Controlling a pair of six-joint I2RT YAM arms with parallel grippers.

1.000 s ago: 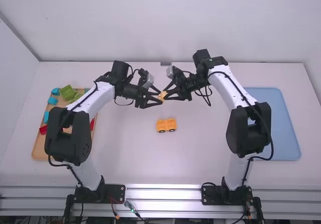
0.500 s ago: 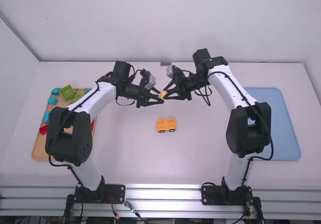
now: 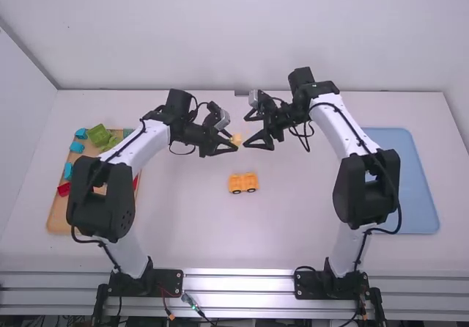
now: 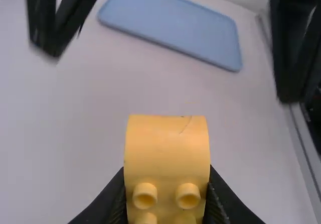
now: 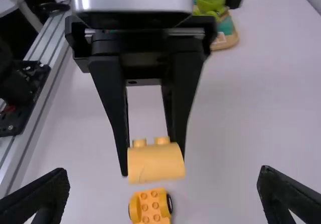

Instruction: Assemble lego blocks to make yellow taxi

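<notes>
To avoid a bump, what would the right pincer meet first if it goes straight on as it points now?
Most likely the yellow block held by the left pincer, though exact depth is unclear.

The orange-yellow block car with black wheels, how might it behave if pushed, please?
The orange-yellow block car would likely roll lengthwise, since black wheels line its side. Pushed sideways, it might slide rather than tip, as it sits low. It should feel stiff, judging by its studded blocks.
</notes>
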